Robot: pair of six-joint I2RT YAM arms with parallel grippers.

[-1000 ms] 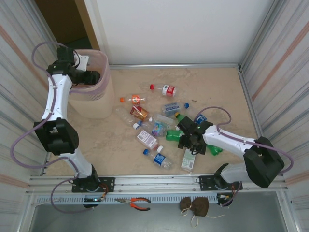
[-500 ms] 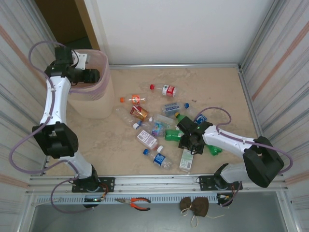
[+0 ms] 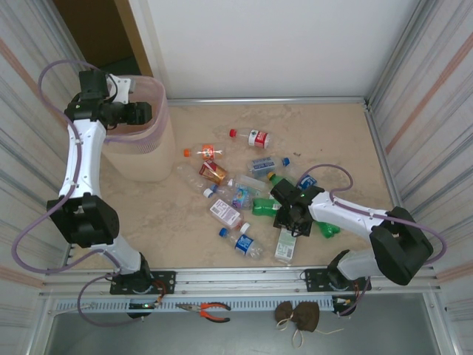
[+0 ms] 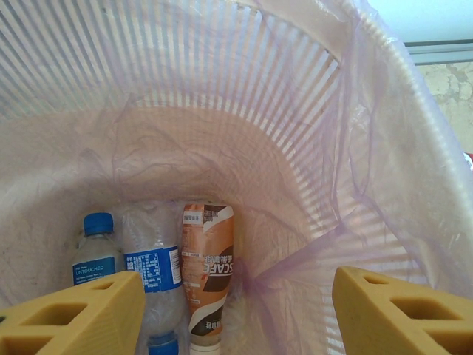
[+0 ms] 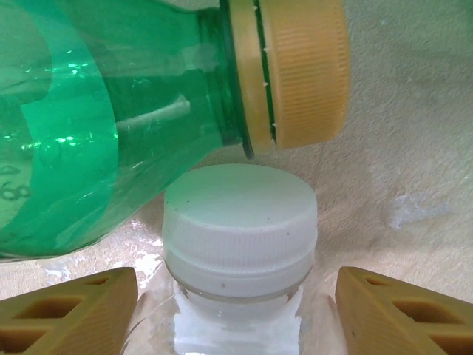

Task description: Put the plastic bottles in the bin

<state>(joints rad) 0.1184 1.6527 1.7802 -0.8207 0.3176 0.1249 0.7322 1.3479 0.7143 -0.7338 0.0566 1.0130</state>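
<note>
- Since a drop into it is the likely purpose, the left gripper [image 4: 236, 299] is held over the mouth of the pink bin [image 3: 148, 159], which stands at the far left of the tabletop [image 3: 332, 140]. Its fingers [image 4: 81, 314] are spread wide, with nothing between them.
- On the bin's floor three bottles are seen lying side by side against the thin liner [image 4: 347, 185]. At the left is a blue-capped bottle [image 4: 94, 255] on which "UNTOUCHED" can be read. Next is a clear bottle with a blue label [image 4: 151, 270] whose print cannot be made out. Then comes a brown coffee bottle [image 4: 208, 270] on which the letters "SCAFE" are visible.
- Between the arms, other plastic bottles are scattered on the tabletop, the nearest close to the bin. Among them are an orange-labelled bottle [image 3: 208, 151], a pink-labelled bottle [image 3: 224, 213] and a red-capped bottle [image 3: 256, 138]. No writing can be read from above.
- At the right, the right gripper [image 5: 236, 310] is placed low in that pile so that a clear white-capped bottle [image 5: 240, 214] is straddled, apparently as the next pick. Whether the bottle is already pinched cannot be told.
- A green bottle with a yellow cap [image 5: 89, 111] lies just beyond the white cap, so it may be nudged by a lift. A little text is shown on it.
</note>
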